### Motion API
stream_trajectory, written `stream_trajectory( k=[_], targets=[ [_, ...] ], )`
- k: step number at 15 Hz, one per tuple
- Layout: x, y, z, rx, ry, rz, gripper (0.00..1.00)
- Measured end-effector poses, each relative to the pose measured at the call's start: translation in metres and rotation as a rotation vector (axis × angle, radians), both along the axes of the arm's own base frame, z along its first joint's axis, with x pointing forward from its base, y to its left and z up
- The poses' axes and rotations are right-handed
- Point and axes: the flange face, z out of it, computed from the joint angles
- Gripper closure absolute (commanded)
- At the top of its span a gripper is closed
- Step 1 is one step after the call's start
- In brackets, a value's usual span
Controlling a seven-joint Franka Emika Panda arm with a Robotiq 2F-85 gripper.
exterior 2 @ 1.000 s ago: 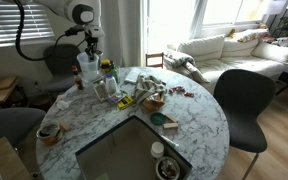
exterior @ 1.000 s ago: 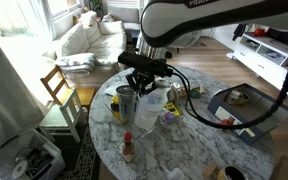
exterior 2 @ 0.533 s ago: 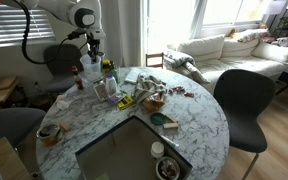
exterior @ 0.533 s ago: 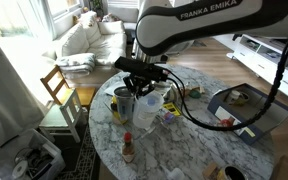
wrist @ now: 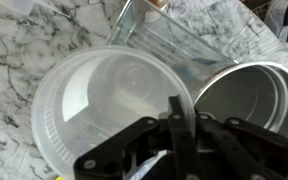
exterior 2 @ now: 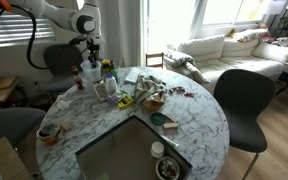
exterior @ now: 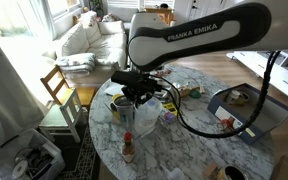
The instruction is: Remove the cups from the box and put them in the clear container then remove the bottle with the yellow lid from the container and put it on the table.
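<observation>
Gripper (wrist: 182,122) is pinched nearly together right at the rim of the clear tub (wrist: 94,110), but I can't tell if it's actually gripping. The grey cup (wrist: 249,105) sits just beside it, close to the table (exterior: 189,145) edge.

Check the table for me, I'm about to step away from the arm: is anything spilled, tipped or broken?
Nothing looks spilled, tipped or broken. In the wrist view the metal cup and the clear tub stand upright side by side, and both look empty. Only the pile of loose packets mid-table looks untidy.
</observation>
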Motion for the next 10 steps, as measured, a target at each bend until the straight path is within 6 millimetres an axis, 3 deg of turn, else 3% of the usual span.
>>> stream_trajectory(
  k=[5, 10],
  targets=[
    [0.005, 0.008, -0.017, -0.011, 0.025, -0.038, 0.98],
    [0.009, 0.009, -0.015, -0.018, 0.056, -0.14, 0.98]
  ],
)
